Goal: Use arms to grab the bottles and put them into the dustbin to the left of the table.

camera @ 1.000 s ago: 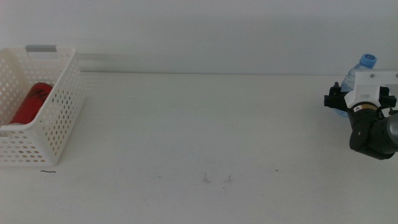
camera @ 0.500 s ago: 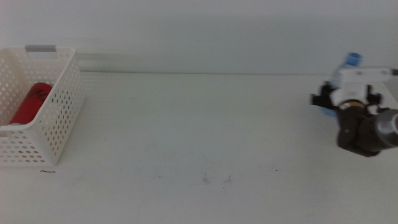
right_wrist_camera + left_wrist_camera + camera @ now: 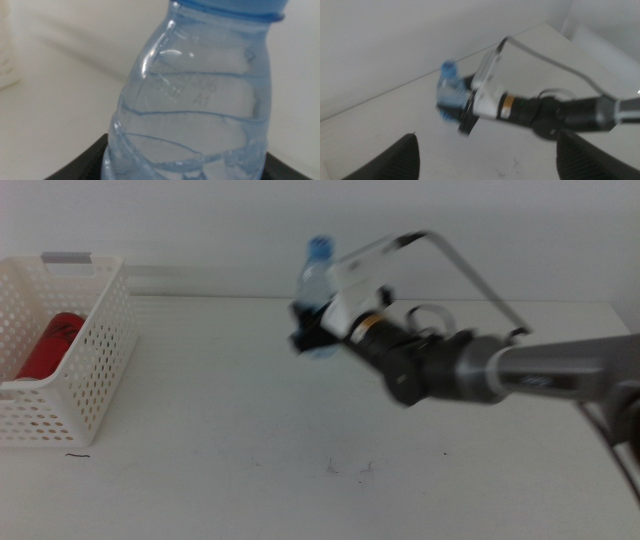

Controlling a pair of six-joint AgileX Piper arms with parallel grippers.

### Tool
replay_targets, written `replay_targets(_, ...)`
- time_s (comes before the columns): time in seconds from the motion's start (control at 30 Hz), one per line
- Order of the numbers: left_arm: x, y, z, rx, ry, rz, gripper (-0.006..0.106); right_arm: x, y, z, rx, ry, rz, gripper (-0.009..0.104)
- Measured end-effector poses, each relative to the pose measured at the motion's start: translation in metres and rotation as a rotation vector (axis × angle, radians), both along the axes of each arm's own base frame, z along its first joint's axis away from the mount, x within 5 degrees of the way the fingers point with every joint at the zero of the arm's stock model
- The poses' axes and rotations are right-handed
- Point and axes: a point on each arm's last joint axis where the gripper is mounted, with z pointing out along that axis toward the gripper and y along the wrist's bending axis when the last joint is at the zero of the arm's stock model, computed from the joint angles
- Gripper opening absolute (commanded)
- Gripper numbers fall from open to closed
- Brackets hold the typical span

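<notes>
Water bottle [image 3: 317, 298] clamped at mid-body between jaws of right gripper [image 3: 312, 335], carried aloft, well short of dustbin [image 3: 95, 370]; likely light, thin-walled, crushable, slippery — grip low and gentle.

The water bottle [image 3: 316, 300] was clear pale blue with a blue cap; the right gripper [image 3: 312, 332] had a white head and black fingers [image 3: 300, 340] on a grey arm. The dustbin [image 3: 95, 370] was white, perforated with small holes, grey-handled; the can [image 3: 48, 345] inside was red; the table [image 3: 250, 420] was white
</notes>
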Motion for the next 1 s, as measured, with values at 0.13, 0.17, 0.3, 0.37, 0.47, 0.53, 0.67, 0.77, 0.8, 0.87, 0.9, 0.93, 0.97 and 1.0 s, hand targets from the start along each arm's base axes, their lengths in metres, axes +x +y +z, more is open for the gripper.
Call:
replay_targets(0.13,0.000,0.000,0.000,0.000,0.000,0.000,0.094,-0.008,0.026,-0.037,-0.045,0.067,0.055,-0.003)
replay_targets(0.17,0.000,0.000,0.000,0.000,0.000,0.000,0.094,-0.010,0.028,-0.044,-0.055,0.080,0.060,-0.003)
replay_targets(0.3,0.000,0.000,0.000,0.000,0.000,0.000,0.094,-0.009,0.032,-0.050,-0.042,0.059,0.061,0.005)
replay_targets(0.37,0.000,0.000,0.000,0.000,0.000,0.000,0.094,-0.009,0.032,-0.051,-0.037,0.058,0.058,0.023)
replay_targets(0.47,0.000,0.000,0.000,0.000,0.000,0.000,0.094,-0.012,0.029,-0.050,-0.040,0.075,0.057,0.084)
replay_targets(0.53,0.000,0.000,0.000,0.000,0.000,0.000,0.094,-0.018,0.025,-0.047,-0.056,0.102,0.060,0.092)
replay_targets(0.67,0.000,0.000,0.000,0.000,0.000,0.000,0.094,-0.044,0.004,-0.029,-0.073,0.181,0.050,0.092)
replay_targets(0.77,0.000,0.000,0.000,0.000,0.000,0.000,0.094,-0.072,-0.021,0.004,-0.050,0.227,0.035,0.092)
replay_targets(0.8,0.000,0.000,0.000,0.000,0.000,0.000,0.094,-0.085,-0.031,0.016,-0.044,0.255,0.032,0.091)
replay_targets(0.87,0.000,0.000,0.000,0.000,0.000,0.000,0.094,-0.111,-0.048,0.042,-0.033,0.316,0.033,0.091)
replay_targets(0.9,0.000,0.000,0.000,0.000,0.000,0.000,0.094,-0.126,-0.058,0.058,-0.035,0.353,0.042,0.090)
replay_targets(0.93,0.000,0.000,0.000,0.000,0.000,0.000,0.094,-0.139,-0.066,0.071,-0.051,0.401,0.053,0.090)
replay_targets(0.97,0.000,0.000,0.000,0.000,0.000,0.000,0.094,-0.155,-0.075,0.091,-0.058,0.434,0.070,0.090)
replay_targets(1.0,0.000,0.000,0.000,0.000,0.000,0.000,0.094,-0.170,-0.085,0.112,-0.066,0.455,0.090,0.090)
